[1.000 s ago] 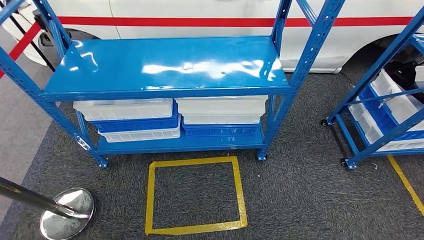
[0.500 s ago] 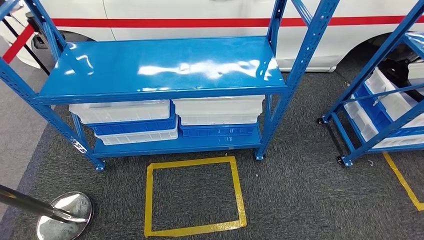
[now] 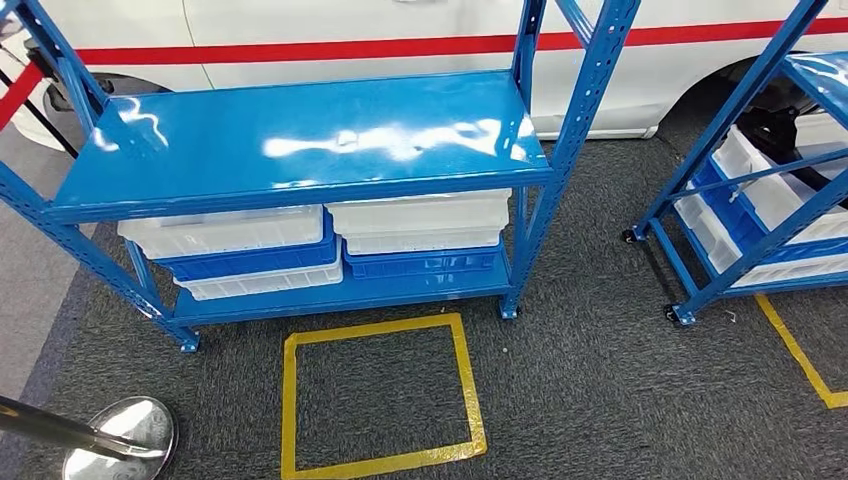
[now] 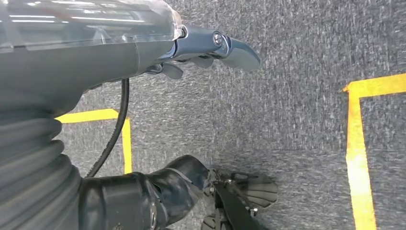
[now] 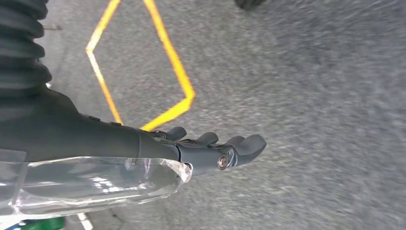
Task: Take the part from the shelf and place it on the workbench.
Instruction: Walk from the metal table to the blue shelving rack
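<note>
Overhead, shelf; wrist views: empty left hand, right hand

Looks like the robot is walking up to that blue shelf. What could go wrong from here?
The stanchion base sits close beside the yellow floor square, so a step could clip it. The stacked bins lie low under the top shelf board, which might block a reach. Both hands, left hand and right hand, hang empty.
</note>
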`<state>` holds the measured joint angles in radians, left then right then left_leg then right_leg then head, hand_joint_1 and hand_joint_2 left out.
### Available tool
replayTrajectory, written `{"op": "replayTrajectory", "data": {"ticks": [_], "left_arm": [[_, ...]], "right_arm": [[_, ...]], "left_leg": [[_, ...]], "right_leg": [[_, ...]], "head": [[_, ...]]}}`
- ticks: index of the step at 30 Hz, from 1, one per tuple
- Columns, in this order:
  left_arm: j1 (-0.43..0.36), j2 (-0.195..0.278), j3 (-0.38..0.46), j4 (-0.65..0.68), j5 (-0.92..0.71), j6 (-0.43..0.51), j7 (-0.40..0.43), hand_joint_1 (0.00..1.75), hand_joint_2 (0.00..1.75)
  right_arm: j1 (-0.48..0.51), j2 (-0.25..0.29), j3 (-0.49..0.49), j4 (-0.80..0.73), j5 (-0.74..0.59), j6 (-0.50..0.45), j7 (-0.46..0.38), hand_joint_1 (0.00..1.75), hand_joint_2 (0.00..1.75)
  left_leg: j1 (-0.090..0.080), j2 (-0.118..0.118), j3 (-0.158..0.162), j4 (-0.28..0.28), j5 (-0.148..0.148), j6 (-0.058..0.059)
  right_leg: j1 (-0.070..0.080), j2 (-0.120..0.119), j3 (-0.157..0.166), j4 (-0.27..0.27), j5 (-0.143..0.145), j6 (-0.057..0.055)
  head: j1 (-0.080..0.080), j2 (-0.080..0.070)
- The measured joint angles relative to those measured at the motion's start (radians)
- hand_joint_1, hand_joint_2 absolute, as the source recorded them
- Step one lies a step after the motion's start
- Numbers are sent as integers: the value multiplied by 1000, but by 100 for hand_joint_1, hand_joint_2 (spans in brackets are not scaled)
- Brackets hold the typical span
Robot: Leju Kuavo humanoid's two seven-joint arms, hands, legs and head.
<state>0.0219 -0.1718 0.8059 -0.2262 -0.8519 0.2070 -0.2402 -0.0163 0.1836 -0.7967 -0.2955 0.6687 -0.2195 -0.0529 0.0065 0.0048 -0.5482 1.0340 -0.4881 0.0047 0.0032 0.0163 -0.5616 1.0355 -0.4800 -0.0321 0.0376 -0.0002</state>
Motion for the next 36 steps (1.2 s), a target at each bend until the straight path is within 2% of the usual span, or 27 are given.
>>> {"op": "replayTrajectory", "data": {"ticks": [3,5,6,8,9,10,11,12,14,15,16,18,26,35,36], "left_arm": [[14,10,-51,0,55,-12,15,0,175],[21,17,-86,-2,93,-21,25,0,175],[23,21,-103,-4,112,-25,30,0,175],[23,29,-142,-16,155,-36,42,0,175],[23,33,-163,-24,177,-41,48,0,131],[22,37,-183,-35,199,-47,54,0,87],[20,39,-200,-45,217,-51,59,0,44],[17,41,-217,-56,236,-56,64,0,0],[10,50,-247,-80,271,-63,73,0,0],[7,56,-263,-90,288,-68,78,0,0],[6,63,-281,-100,308,-72,84,0,0],[6,73,-317,-112,349,-82,95,0,0],[39,98,-460,-129,508,-120,141,0,0],[85,128,-625,-138,696,-165,193,0,0],[90,132,-642,-139,716,-169,199,0,0]], "right_arm": [[1,-11,50,-14,-44,14,2,0,175],[7,-22,84,-20,-73,23,4,0,175],[12,-27,101,-22,-87,28,5,0,175],[28,-35,140,-24,-121,38,8,0,175],[38,-39,160,-23,-139,44,10,0,175],[49,-42,180,-22,-156,51,12,0,175],[60,-46,196,-20,-171,55,15,0,175],[71,-50,213,-18,-186,60,17,0,175],[90,-56,242,-10,-213,69,19,0,175],[98,-58,257,-7,-227,74,20,0,175],[104,-60,276,-3,-243,80,21,0,175],[114,-65,313,0,-274,90,21,0,175],[128,-99,456,-6,-398,130,31,0,175],[141,-137,620,-37,-544,178,40,0,175],[143,-141,638,-41,-560,183,41,0,131]], "left_leg": [[-2,-1,3,-13,3,11],[2,2,6,-24,11,22],[4,4,8,-30,15,28],[5,7,7,-34,18,34],[5,8,5,-34,18,35],[5,8,5,-33,18,34],[6,8,5,-33,17,33],[9,8,6,-31,16,32],[10,7,4,-19,7,25],[8,6,1,-12,2,20],[4,5,-1,-7,-3,16],[1,5,-1,-6,-6,11],[10,5,5,-15,-1,-1],[10,5,5,-17,-3,-7],[9,5,5,-17,-3,-7]], "right_leg": [[1,0,-1,-1,1,14],[1,-2,-5,12,-11,26],[0,-3,-18,41,-31,32],[-6,-7,-77,164,-97,45],[-10,-7,-107,226,-122,49],[-13,-8,-127,265,-130,53],[-16,-9,-123,258,-114,55],[-21,-11,-102,214,-83,58],[-30,-12,-35,79,-22,73],[-32,-10,-13,32,-9,70],[-32,-7,-2,9,-6,66],[-27,-3,-1,8,-10,45],[-17,-3,-1,10,-13,33],[-15,-3,-1,10,-14,31],[-15,-3,-1,10,-14,31]], "head": [[0,0],[0,0],[0,0],[1,0],[0,0],[0,0],[0,0],[0,0],[1,0],[1,0],[1,0],[0,0],[0,0],[0,0],[0,0]]}}
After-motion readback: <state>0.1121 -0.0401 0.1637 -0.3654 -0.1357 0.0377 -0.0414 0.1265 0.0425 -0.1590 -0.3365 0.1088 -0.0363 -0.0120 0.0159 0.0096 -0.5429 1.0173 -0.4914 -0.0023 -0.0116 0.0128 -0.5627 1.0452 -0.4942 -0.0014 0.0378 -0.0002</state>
